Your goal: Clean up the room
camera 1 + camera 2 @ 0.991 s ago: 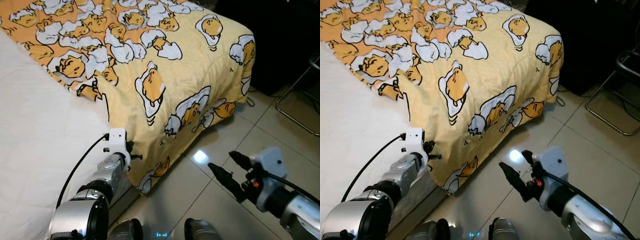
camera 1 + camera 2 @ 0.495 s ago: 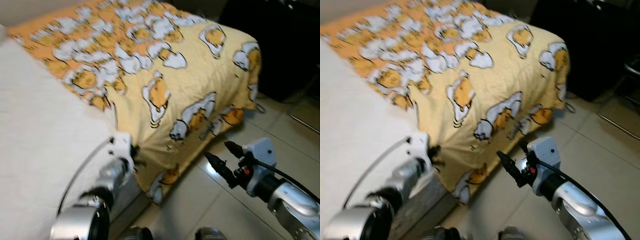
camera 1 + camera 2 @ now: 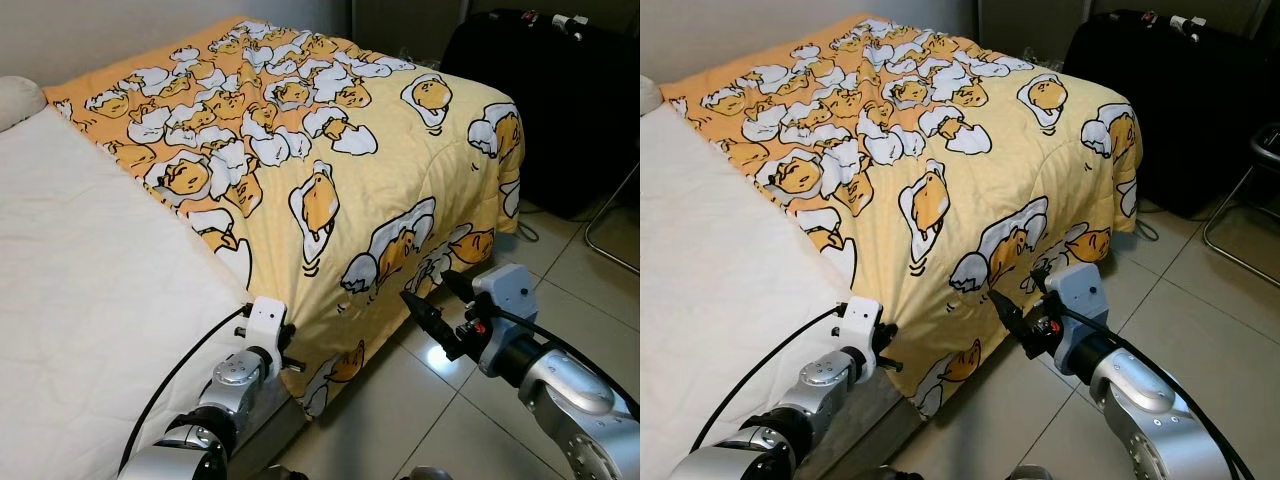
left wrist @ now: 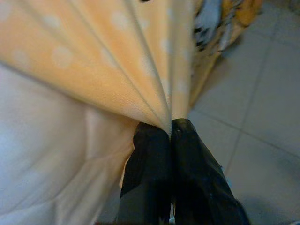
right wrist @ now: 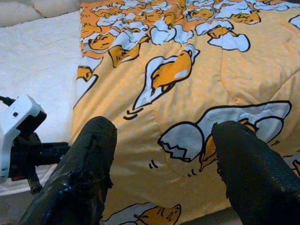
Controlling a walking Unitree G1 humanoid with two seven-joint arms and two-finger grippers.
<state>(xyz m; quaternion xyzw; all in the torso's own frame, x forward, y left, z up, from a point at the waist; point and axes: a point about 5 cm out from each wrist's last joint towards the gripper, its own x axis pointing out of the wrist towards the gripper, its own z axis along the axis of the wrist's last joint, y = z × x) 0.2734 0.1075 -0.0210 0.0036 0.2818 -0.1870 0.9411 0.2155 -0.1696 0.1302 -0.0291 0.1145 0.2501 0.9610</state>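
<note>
The yellow quilted blanket printed with egg-yolk cartoon figures (image 3: 330,150) is lying across the foot half of the bed with the white mattress cover (image 3: 90,290), its long edge draping over the bed's side toward the pale tiled floor (image 3: 480,400). The left gripper (image 4: 169,129) is pinching that hanging edge low on the bed's side, near the blanket's corner; its two black fingers (image 4: 150,164) are pressing together with a gathered fold of fabric between them. The right gripper (image 3: 1020,312) is reaching toward the same draped side, further along toward the foot of the bed, with its fingers (image 5: 89,168) spreading wide and gripping nothing. The left arm is extending forward and low beside the bed; the right arm is bending at the elbow and pointing its fingers at the blanket. Judged from its folds, the blanket is soft, limp and fairly light but bulky, so it is likely sagging between holds; a second grip on the hem, well apart from the first, would probably be keeping it spread. A black bag (image 3: 560,90) is standing beyond the bed's foot.
</note>
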